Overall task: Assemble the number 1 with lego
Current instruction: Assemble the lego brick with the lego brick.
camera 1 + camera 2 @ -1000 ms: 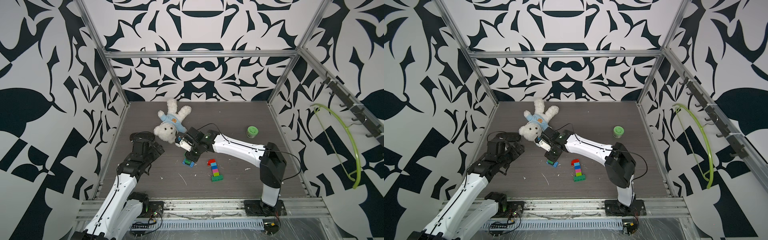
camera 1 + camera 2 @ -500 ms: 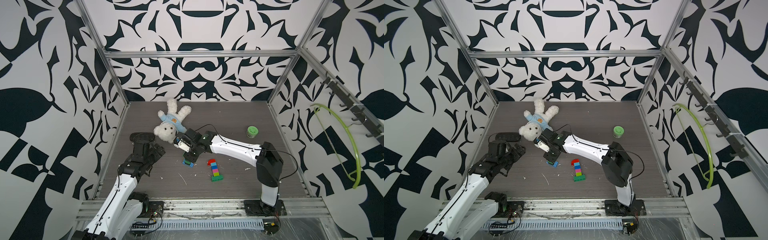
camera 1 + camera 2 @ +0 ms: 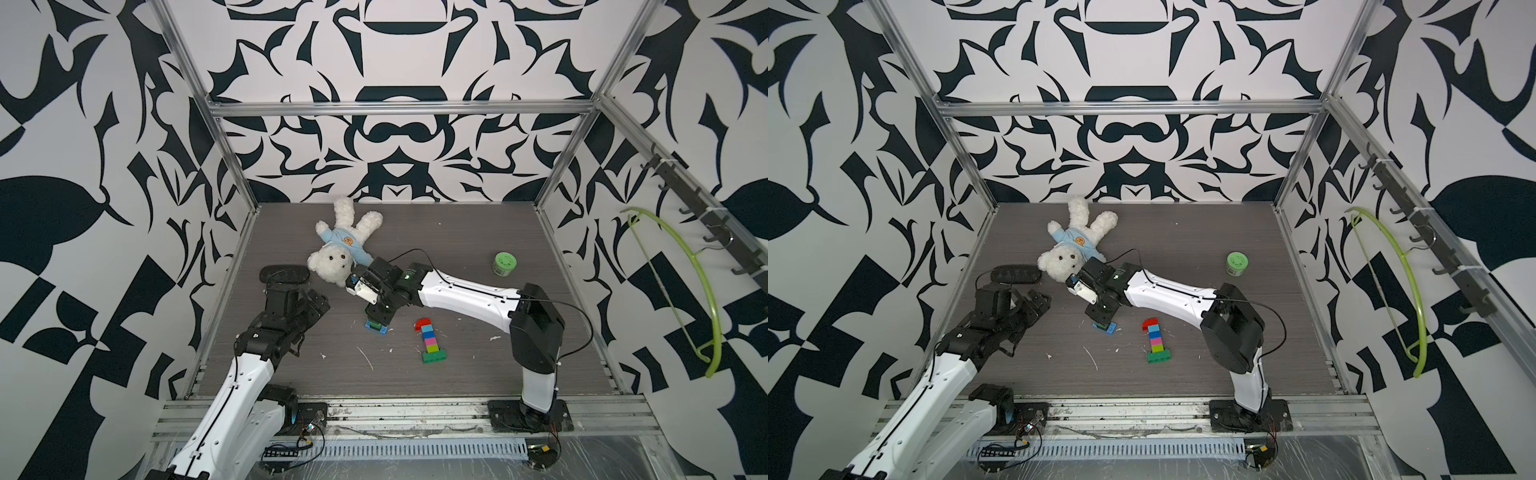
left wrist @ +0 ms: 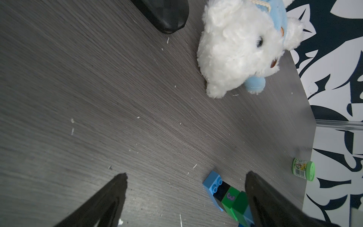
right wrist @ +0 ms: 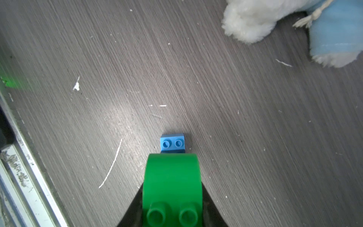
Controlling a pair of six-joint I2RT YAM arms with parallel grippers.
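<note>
In both top views the right gripper (image 3: 377,316) had edged slightly toward 9 o'clock, staying clamped on a green brick (image 3: 375,323) over the blue brick (image 3: 382,330). The brick column (image 3: 430,341) lay at its 4 o'clock. In the left wrist view the left gripper (image 4: 186,175) gaped wide, empty. In the right wrist view the green brick was pinched, probably not yet carried to the column.

I get bright, even light, soft shadows. My right wrist view shows glare on the surface (image 5: 121,121) and a soft-focus green brick (image 5: 172,180).

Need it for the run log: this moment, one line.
right hand: shut on green brick, over blue brick | left hand: open, empty
</note>
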